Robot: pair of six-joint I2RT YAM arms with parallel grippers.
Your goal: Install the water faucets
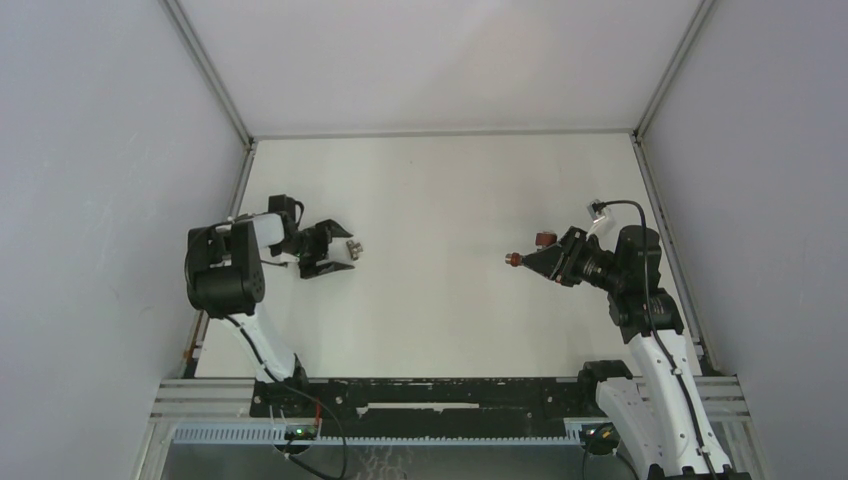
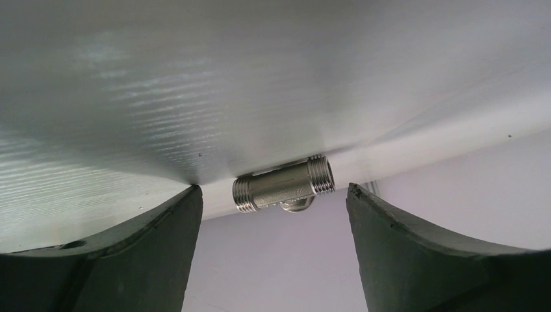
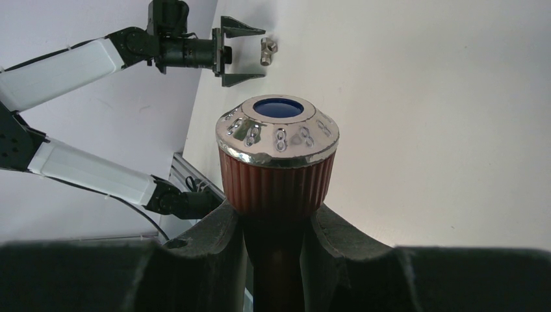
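Around the workspace, three plain pale grey walls stood: one at the left [image 1: 90, 120], one at the back [image 1: 440, 60] and one at the right [image 1: 770, 120], with thin metal posts in the corners. Between them lay the white tabletop [image 1: 440, 320], smooth and matte, and in the left wrist view it showed a fine ribbed sheen. Along its near edge ran a metal rail [image 1: 450, 395], where both arms were bolted.

At the left side, the left arm [image 1: 225, 265] was bent low over the tabletop and pointed to the middle. Its tool [image 1: 340, 249] had the two dark fingers spread well apart and they held nothing. Just in front of the fingertips the small silvery metal fitting [image 2: 284, 186] lay on its side on the tabletop, with thread at both ends, and it did not touch either finger.

At the right side, the right arm [image 1: 640, 290] reached to the left over the tabletop. Its tool [image 1: 533, 262] was clamped on the stem of the reddish-brown faucet [image 3: 278, 175]. The ribbed knob stood out beyond the fingers, with a shiny silver cap and a blue disc in its centre. This faucet was well apart from the fitting.
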